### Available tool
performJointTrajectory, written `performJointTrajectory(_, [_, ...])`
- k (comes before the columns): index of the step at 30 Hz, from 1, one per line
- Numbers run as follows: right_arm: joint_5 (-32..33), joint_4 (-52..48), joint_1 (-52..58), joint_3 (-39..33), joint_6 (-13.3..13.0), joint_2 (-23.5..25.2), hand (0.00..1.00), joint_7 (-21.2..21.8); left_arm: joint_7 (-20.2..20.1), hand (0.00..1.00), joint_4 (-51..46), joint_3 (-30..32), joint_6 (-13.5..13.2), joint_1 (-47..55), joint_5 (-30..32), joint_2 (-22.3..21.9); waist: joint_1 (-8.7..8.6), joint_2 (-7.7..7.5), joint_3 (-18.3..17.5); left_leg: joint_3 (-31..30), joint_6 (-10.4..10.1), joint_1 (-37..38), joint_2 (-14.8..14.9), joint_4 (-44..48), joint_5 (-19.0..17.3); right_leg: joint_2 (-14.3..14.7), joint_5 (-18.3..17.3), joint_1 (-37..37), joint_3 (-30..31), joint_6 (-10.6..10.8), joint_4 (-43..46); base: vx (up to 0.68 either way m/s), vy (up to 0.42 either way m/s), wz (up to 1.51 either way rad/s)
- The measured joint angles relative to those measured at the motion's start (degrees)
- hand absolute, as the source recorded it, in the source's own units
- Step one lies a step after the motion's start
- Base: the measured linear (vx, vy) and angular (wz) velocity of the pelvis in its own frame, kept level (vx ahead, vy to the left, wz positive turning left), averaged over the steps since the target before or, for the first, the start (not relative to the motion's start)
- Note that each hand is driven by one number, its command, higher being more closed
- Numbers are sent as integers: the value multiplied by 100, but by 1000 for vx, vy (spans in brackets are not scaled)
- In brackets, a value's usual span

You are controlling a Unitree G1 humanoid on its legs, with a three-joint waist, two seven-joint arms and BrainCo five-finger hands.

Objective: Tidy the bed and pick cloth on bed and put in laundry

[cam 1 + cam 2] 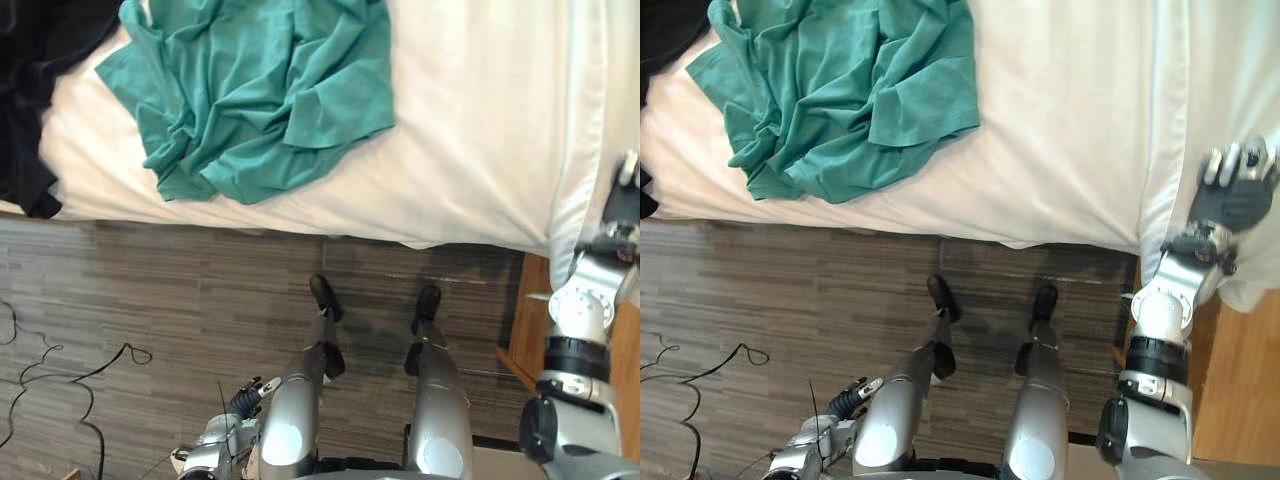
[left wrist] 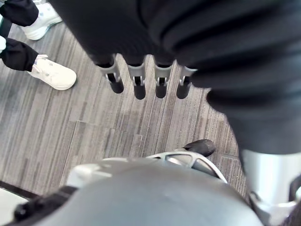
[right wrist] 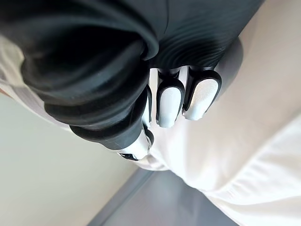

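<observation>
The left hand (image 2: pixel 139 80) hangs low over the floor, fingers straight and empty, apparently waiting its turn. The green cloth (image 1: pixel 260 90) lies crumpled near the left front edge of the bed (image 1: pixel 470 120), untouched. At the right corner, the right hand (image 1: pixel 1235 190) presses against the white sheet (image 1: pixel 1170 100), probably to straighten it, though I cannot tell whether it grips.

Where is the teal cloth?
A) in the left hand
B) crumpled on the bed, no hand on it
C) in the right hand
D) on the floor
B: the teal cloth lies crumpled on the bed, the right hand far off at its right edge, the left hand over the floor.
</observation>
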Motion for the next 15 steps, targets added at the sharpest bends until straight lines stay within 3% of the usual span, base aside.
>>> performJointTrajectory(2, [186,639,316,-34,-4,281,100,197,5,0,17,30,-66,-6,11,35,-1,-92,42,49,-27,164,41,-2,-26,50,12,163,34,-17,-47,2,-16,-13])
performJointTrajectory(5, [308,1444,852,31,149,888,100,43,8,0,129,119,-97,-56,98,2,17,-105,38,76,-53,336,121,-5,-56,157,65,396,35,-62,-229,0,-37,-8])
performJointTrajectory(9, [-282,1820,1722,379,505,1604,100,-193,100,0,303,470,13,-142,363,-128,15,-122,30,208,-76,650,216,-1,-84,289,161,799,45,-45,-535,10,-49,-15])
performJointTrajectory(10, [-445,1894,1976,520,605,1702,0,-196,178,0,374,525,62,-181,462,-145,6,-133,19,225,-80,803,238,-1,-98,321,164,968,46,-48,-585,25,-50,-11])
performJointTrajectory(12, [-730,2027,2279,682,704,1834,0,-194,297,0,464,704,142,-190,586,-159,8,-251,-140,281,-107,999,287,-3,-123,371,176,1156,71,-66,-642,26,-48,-13])
performJointTrajectory(15, [-1386,2418,2659,757,900,1918,0,-186,430,0,659,978,270,-188,692,-157,23,-496,-707,354,-124,1327,372,-35,-209,466,122,1504,80,-106,-731,72,-70,-8])
